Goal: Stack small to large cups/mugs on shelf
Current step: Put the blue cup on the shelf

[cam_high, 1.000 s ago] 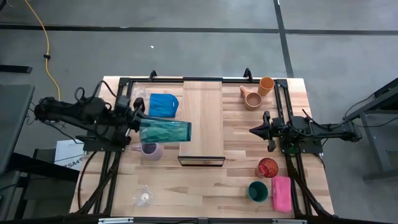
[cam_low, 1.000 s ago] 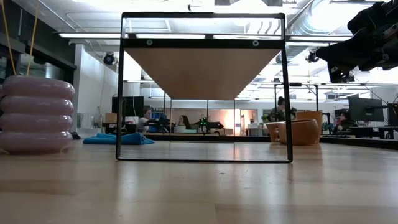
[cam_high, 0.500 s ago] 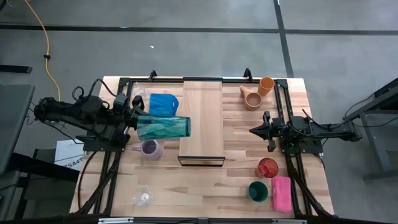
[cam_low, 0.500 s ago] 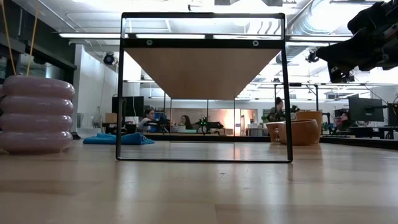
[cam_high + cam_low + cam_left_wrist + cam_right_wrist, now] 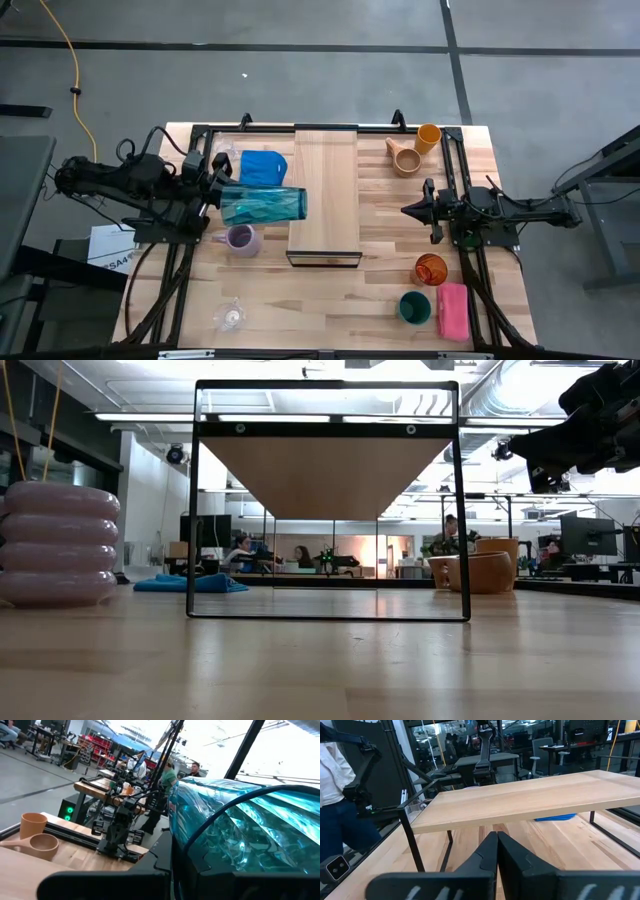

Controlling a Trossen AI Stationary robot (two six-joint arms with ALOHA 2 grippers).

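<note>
The teal tumbler (image 5: 264,204) lies on its side in the air, between the left arm and the shelf (image 5: 325,190). It fills the right of the left wrist view (image 5: 245,835). My left gripper (image 5: 218,198) is shut on its left end. My right gripper (image 5: 405,210) is shut and empty, just right of the shelf and pointing at it (image 5: 497,840). On the table stand a lavender mug (image 5: 240,238), a tan mug (image 5: 405,158), an orange cup (image 5: 428,137), a red cup (image 5: 430,268), a dark green cup (image 5: 414,307) and a clear glass (image 5: 230,316). My left gripper holds the tumbler by its end nearest the left arm (image 5: 226,203), coming at it level from the table's left. One dark finger (image 5: 200,865) seems to show through the teal wall, as if inside, with the other outside. The tumbler is lifted clear and lies about level, its free end toward the shelf.
A blue cloth (image 5: 262,165) lies behind the tumbler, with a second clear glass (image 5: 225,158) beside it. A pink sponge (image 5: 452,310) lies at the near right. The shelf top (image 5: 530,795) is bare. People show in the room beyond the table.
</note>
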